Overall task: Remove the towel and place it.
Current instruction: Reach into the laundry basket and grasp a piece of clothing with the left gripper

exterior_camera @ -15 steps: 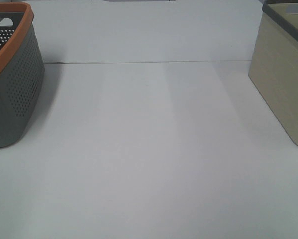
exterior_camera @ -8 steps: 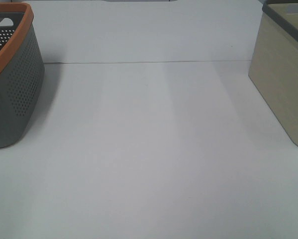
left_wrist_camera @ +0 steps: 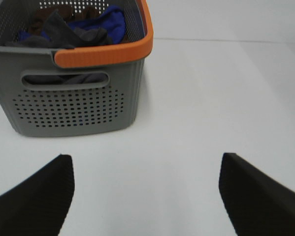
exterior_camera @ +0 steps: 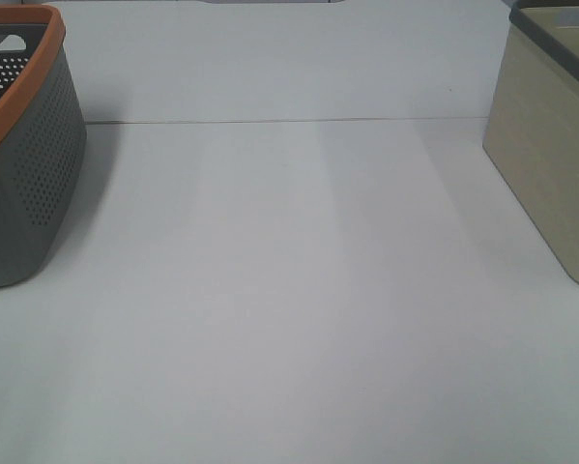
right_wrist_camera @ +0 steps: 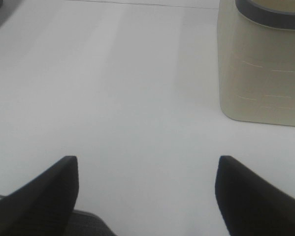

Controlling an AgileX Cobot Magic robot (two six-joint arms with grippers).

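**Exterior high view.** The white worktop carries two containers. A grey perforated basket with an orange rim stands at 9 o'clock. A beige bin with a dark grey rim stands at 3 o'clock, well apart from the basket. A thin seam crosses the worktop toward 12 o'clock. Neither tool shows here, and the towel cannot be made out.

**Left wrist view.** The left tool is released – its dark fingers stand wide apart over bare worktop with nothing between them. The grey basket stands ahead of it. The towel lies crumpled inside the basket, touching a blue cloth and a brown cloth.

**Right wrist view.** The right tool is likewise released – fingers spread, grasping nothing. The beige bin stands ahead, off to one side.
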